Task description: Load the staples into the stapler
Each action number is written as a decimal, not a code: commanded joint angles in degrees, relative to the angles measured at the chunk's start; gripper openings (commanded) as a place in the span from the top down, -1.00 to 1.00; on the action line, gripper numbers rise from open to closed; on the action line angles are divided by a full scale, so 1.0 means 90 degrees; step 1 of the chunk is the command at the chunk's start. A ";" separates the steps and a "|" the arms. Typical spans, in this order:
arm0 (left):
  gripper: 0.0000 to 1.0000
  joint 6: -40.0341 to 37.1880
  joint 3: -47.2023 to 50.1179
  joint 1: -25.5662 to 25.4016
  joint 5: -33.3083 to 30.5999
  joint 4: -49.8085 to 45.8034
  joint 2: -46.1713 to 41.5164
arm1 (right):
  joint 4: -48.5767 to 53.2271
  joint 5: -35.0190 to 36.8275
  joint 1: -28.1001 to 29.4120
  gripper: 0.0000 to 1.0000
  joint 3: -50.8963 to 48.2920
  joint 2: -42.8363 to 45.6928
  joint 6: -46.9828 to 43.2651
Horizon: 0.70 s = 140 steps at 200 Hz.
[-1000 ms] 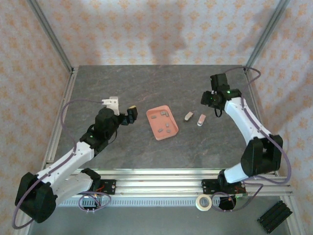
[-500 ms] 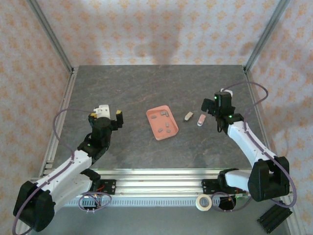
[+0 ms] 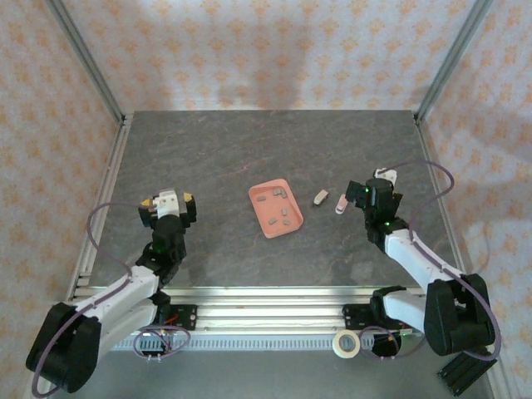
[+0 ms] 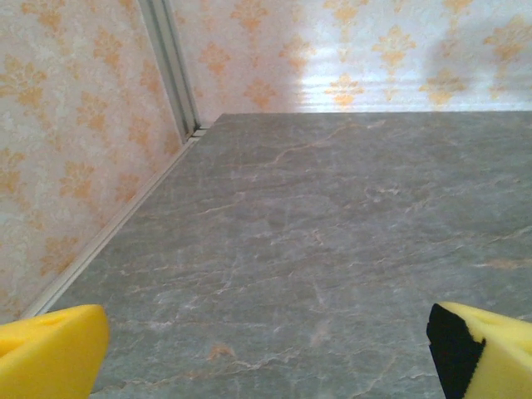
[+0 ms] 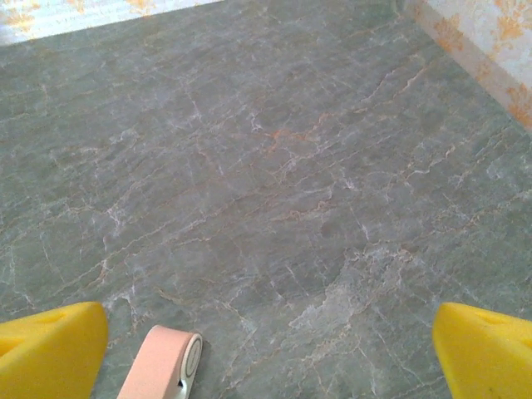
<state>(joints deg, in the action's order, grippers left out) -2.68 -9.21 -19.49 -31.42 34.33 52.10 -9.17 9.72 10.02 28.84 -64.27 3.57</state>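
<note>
The staples (image 3: 275,206) are several tiny grey strips lying in the salmon-pink tray (image 3: 264,223) at mid-table. To its right lies the small pink-and-white stapler (image 3: 342,203); its rounded end shows at the bottom left of the right wrist view (image 5: 160,366). My right gripper (image 3: 358,193) sits just right of the stapler, open, its yellow fingers (image 5: 51,347) wide apart over bare table (image 5: 270,353). My left gripper (image 3: 167,202) is far left of the tray, also open (image 4: 266,356), with nothing between its yellow pads (image 4: 50,349).
A plain cream stubby piece (image 3: 321,198) lies between tray and stapler. Aluminium frame rails (image 3: 104,204) and patterned walls (image 4: 75,141) bound the grey stone table. A tape roll (image 3: 346,342) and a black block (image 3: 465,367) lie off the near edge.
Both arms have drawn back toward the near edge. The left gripper moved left and nearer, away from the tray; the right gripper came down a little, staying beside the stapler.
</note>
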 commanded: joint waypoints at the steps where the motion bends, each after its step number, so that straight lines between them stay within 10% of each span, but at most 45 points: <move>1: -1.00 -0.0213 0.0154 0.0180 -0.0166 0.1040 0.0336 | -0.0811 0.0304 -0.0010 -0.99 -0.0163 -0.0033 -0.0282; 140: -1.00 -0.0626 -0.0183 0.0550 0.0378 0.4414 0.3845 | -0.2992 0.0320 -0.0075 -0.99 -0.0969 -0.0920 -0.0544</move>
<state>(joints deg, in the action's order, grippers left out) -7.03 -8.80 -15.53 -28.71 68.29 83.48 -28.47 11.18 10.00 21.85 -71.66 -0.10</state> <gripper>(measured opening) 0.991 0.995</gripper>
